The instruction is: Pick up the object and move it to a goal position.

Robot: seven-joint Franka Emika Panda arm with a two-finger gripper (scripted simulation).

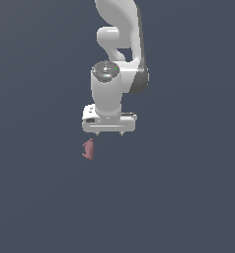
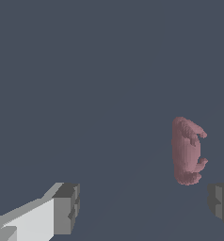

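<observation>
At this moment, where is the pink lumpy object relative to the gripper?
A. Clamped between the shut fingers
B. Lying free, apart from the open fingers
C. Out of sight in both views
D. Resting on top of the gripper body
B. In the wrist view the pink object lies apart from the fingers, with the gripper open; the exterior view shows it clear of the gripper too.
</observation>
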